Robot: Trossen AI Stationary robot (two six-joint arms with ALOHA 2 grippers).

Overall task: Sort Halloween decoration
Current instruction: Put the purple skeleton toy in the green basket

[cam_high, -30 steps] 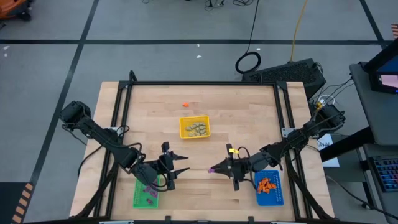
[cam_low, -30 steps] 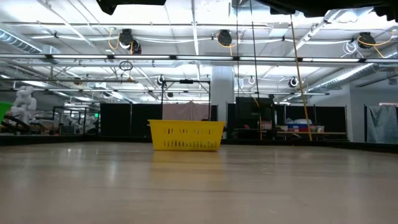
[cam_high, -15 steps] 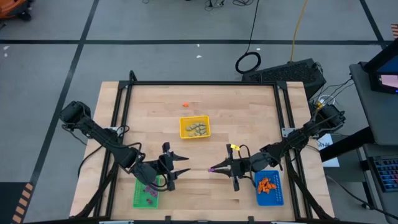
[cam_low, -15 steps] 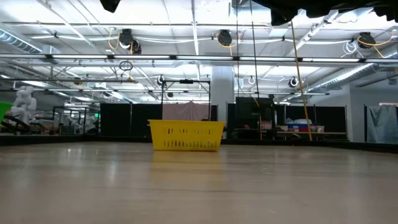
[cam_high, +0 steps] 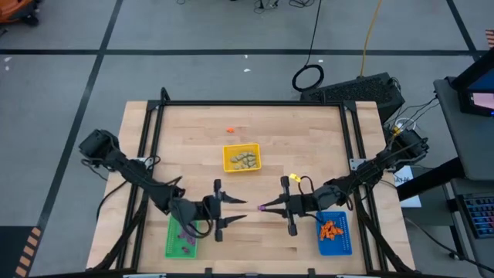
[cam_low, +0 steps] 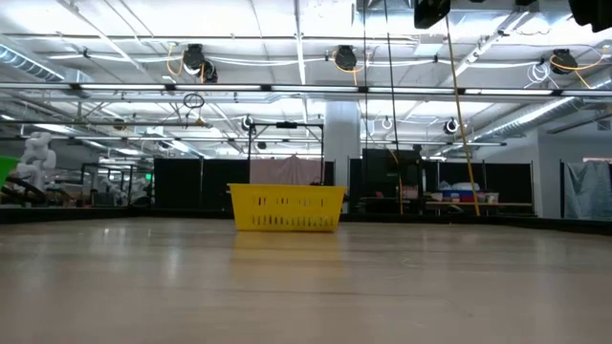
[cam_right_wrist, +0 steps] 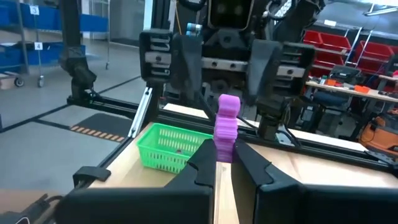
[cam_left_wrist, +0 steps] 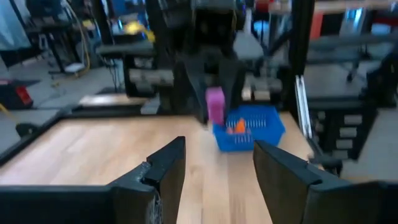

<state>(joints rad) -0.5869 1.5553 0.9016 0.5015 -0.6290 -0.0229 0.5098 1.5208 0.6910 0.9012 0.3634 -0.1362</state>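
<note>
My right gripper (cam_high: 268, 208) is shut on a small purple trinket (cam_high: 262, 208), one of the Halloween decoration pieces, above the table's near middle. My left gripper (cam_high: 240, 210) stands open just left of it and points level at it, with its fingers (cam_right_wrist: 186, 62) on either side of the trinket's line, apart from it. The left wrist view shows the trinket (cam_left_wrist: 215, 104) ahead of my open fingers. Purple trinkets lie in the green tray (cam_high: 182, 238), orange ones in the blue tray (cam_high: 334, 232) and pale ones in the yellow tray (cam_high: 241, 159). One orange trinket (cam_high: 230, 130) lies on the table at the far side. My right gripper pinches the purple trinket's lower end (cam_right_wrist: 224, 149) between its two fingertips. The fingers lie level and point toward the table's left. The trinket sticks out past the tips toward my left gripper, lifted clear of the table.
A black frame (cam_high: 251, 103) runs along the wooden table's edges. The yellow tray (cam_low: 287, 207) stands at the table's middle, beyond both grippers. The green tray sits at the near left and the blue tray at the near right. Bare wood lies between them.
My left gripper has moved toward the table's right, closer to the purple trinket, and has tipped up so that it points level at it, still open. My right gripper has stayed in place and rolled about its own line, still shut on the trinket.
</note>
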